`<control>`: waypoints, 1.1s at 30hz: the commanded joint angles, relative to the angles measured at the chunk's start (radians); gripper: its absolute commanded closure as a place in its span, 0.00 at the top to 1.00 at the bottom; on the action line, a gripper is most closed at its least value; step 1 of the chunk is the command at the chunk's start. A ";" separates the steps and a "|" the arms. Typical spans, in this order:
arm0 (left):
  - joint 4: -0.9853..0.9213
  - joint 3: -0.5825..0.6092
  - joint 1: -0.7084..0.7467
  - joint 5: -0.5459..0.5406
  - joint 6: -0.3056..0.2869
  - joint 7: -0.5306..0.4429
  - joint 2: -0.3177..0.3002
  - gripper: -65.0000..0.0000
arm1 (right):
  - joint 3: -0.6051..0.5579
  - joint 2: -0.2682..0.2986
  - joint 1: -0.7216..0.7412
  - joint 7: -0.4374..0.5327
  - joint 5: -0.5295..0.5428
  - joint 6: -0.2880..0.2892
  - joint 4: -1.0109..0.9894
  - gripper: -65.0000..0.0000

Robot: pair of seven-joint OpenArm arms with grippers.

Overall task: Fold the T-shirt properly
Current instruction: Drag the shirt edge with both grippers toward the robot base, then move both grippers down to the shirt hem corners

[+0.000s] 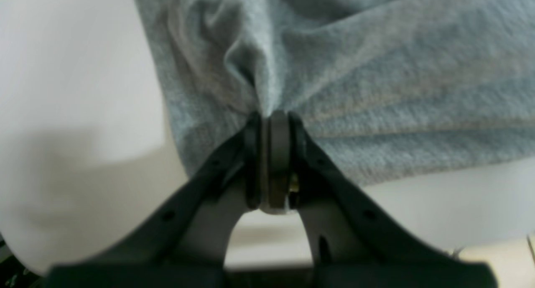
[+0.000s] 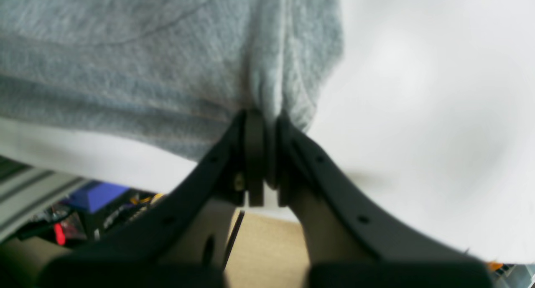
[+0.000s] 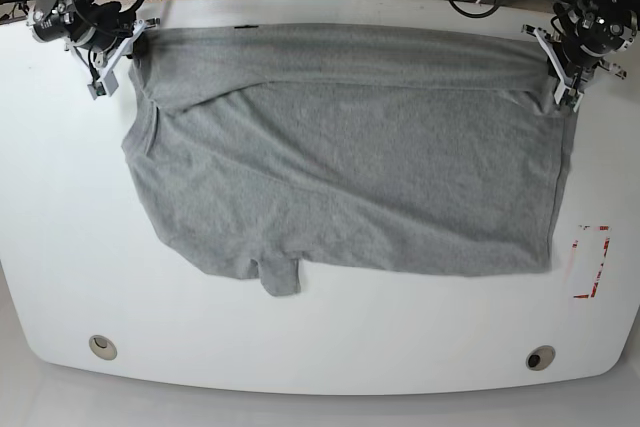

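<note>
Left jaws point(image 1: 273, 114) pressed together on a bunched fold of the T-shirt point(image 1: 376, 83), grey cloth puckering upward from the pinch in the left wrist view. Right jaws point(image 2: 267, 112) likewise clamped on a gathered corner of the same cloth, near the fabric's right edge in the right wrist view, bare white tabletop point(image 2: 439, 112) beyond.

In the base view, left jaws point(image 3: 566, 77) at the upper right of the frame and right jaws point(image 3: 118, 52) at the upper left — each gripping one end of the shirt's far edge, close to the tabletop's far rim. Between them, a band of cloth folded over along the top of the frame, its lower crease running roughly straight across.

T-shirt point(image 3: 350, 162) spread plain side up over the upper middle of the tabletop point(image 3: 320, 347). Right-hand edge fairly straight, down to a square corner at lower right. Left-hand edge slanting inward, with a small flap of cloth jutting out at the lower middle. Lettering not visible.

Broad open white surface along the bottom of the frame and down the left side; a narrower strip on the right, with a red-marked outline point(image 3: 592, 262) near that edge. Two small round fittings point(image 3: 101, 346) near the lower corners.
</note>
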 commanded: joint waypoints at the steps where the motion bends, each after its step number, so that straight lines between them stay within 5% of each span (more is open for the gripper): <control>1: 0.051 -0.010 0.042 0.018 0.014 -0.006 -0.018 0.00 | 0.011 0.021 -0.034 0.011 -0.012 -0.001 0.037 0.00; 11: 0.117 -0.041 0.157 0.020 0.014 -0.006 0.016 0.00 | 0.011 0.021 -0.101 0.011 -0.012 -0.001 0.055 0.01; 15: 0.114 -0.046 0.160 0.020 0.012 -0.006 0.016 0.00 | 0.022 0.021 -0.104 0.011 -0.006 -0.001 0.055 0.23; 18: 0.119 -0.046 0.157 0.020 0.012 -0.006 0.016 0.16 | 0.076 0.014 -0.100 0.011 -0.006 -0.001 0.055 0.51; 22: 0.120 -0.056 0.152 0.018 0.012 -0.006 0.016 0.43 | 0.131 0.012 -0.083 0.011 0.000 -0.001 0.087 0.77; 25: 0.150 -0.084 0.123 0.017 0.012 -0.006 0.016 0.62 | 0.165 0.012 -0.081 0.011 0.040 -0.001 0.153 0.77; 33: 0.257 -0.087 0.074 0.015 -0.004 0.080 0.011 0.65 | 0.191 0.057 -0.040 0.008 0.167 -0.001 0.181 0.75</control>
